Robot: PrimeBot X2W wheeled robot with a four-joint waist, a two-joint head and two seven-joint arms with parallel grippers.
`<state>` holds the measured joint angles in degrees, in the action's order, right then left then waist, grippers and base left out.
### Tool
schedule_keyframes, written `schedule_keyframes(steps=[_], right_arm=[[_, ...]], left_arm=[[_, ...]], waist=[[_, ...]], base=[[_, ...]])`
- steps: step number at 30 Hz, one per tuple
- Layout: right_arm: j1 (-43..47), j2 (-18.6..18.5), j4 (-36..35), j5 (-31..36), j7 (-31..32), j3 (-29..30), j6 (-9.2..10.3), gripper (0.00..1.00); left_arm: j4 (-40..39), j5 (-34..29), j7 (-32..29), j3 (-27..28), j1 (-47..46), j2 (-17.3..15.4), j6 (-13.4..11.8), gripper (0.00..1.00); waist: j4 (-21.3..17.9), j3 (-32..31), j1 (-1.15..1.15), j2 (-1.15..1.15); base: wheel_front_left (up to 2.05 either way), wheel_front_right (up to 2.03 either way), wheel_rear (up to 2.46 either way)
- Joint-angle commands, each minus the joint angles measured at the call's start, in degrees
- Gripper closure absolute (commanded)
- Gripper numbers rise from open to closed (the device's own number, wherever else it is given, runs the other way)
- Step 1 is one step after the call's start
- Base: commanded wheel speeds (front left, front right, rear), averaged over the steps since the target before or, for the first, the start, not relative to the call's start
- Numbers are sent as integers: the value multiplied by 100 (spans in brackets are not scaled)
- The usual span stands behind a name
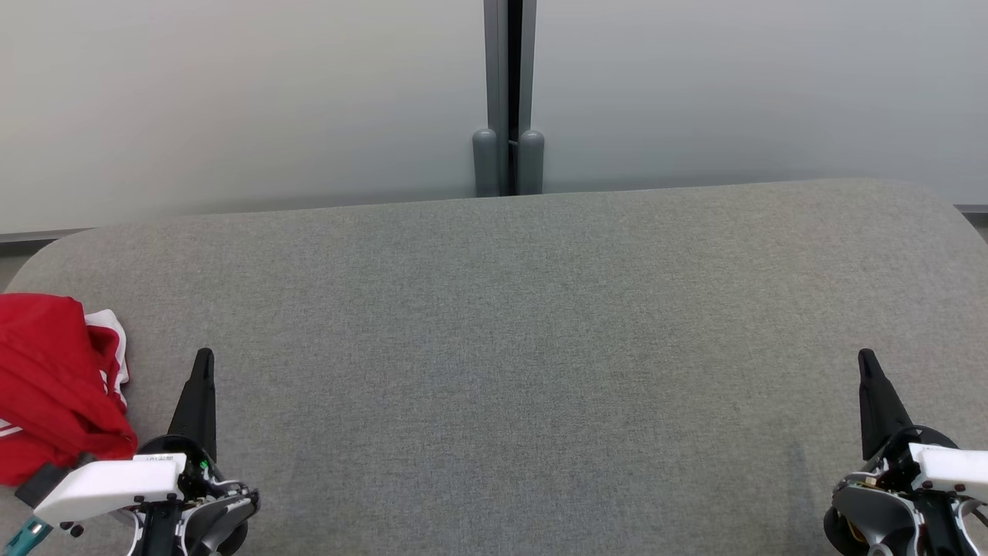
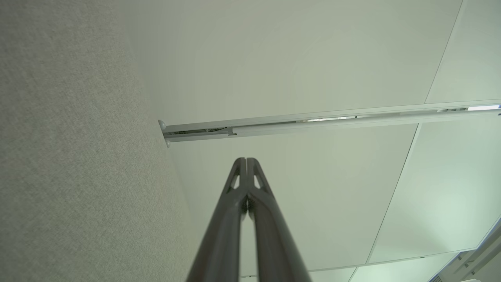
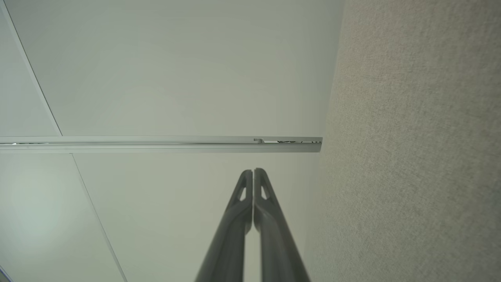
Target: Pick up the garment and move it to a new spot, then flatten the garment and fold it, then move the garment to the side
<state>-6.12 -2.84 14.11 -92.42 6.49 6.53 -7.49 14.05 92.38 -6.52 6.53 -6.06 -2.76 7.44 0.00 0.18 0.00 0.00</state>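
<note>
Left fingers and right fingers are pressed together, empty — both over the grey table. A red garment lies crumpled near the left.

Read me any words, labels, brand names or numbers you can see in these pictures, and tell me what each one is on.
No text here is legible.
Tiny dark marks on the white housing behind the left gripper: too small to read.
Red garment: white stripes, no lettering visible.
</note>
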Motion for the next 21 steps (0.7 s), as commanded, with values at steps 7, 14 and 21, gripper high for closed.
schedule_keyframes(steps=[7,14,21], right_arm=[[-46,-8,5,15,-4,-5,0,100],[-46,-8,5,15,-4,-5,0,100],[-46,-8,5,15,-4,-5,0,100]], left_arm=[[0,-3,-7,14,-52,-20,28,100],[0,-3,-7,14,-52,-20,28,100],[0,-3,-7,14,-52,-21,28,100]], waist=[[0,0,0,0],[0,0,0,0],[0,0,0,0]], base=[[0,0,0],[0,0,0],[0,0,0]])
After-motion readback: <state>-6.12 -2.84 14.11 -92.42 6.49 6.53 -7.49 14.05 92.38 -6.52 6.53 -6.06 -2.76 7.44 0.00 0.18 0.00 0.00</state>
